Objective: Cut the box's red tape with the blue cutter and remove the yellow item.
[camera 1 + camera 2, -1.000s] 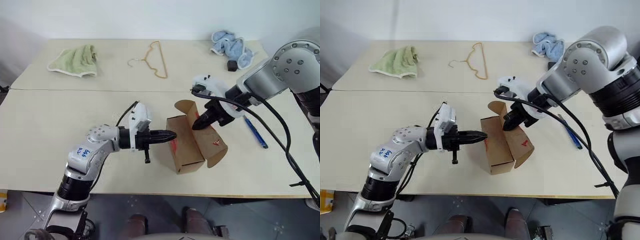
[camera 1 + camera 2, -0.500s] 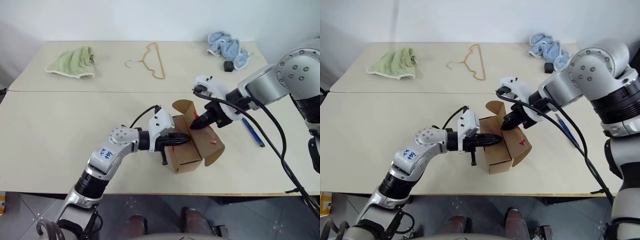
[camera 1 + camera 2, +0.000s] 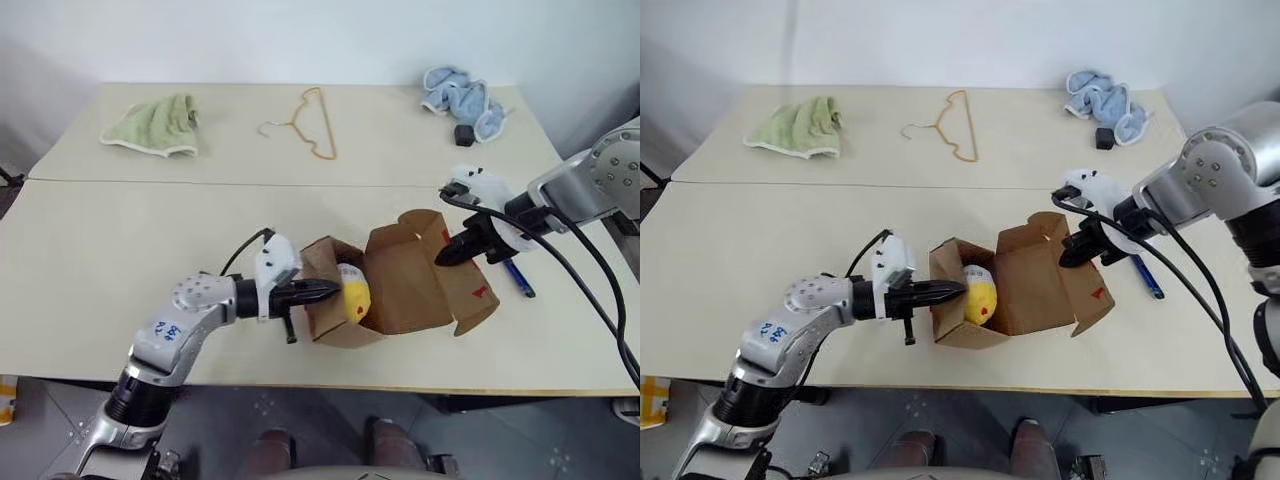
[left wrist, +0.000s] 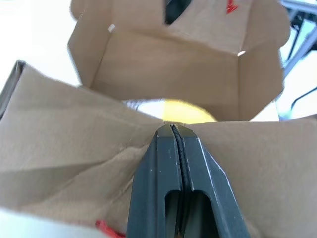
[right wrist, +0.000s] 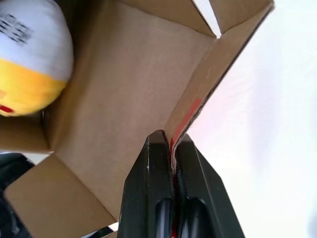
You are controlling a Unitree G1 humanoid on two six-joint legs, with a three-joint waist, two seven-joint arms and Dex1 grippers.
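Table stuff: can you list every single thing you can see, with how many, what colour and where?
box: one, brown, front middle of the table, flaps pulled open
red tape: bits, red, on the box's right flap
yellow item: one, yellow and white, inside the open box
blue cutter: one, blue, on the table right of the box
green cloth: one, pale green, far left
hanger: one, gold wire, far middle
blue cloth: one, light blue, far right
small black object: one, beside the blue cloth
table: cream
left gripper: black, jaws shut, against the box's left side wall
right gripper: black, jaws shut on the right flap
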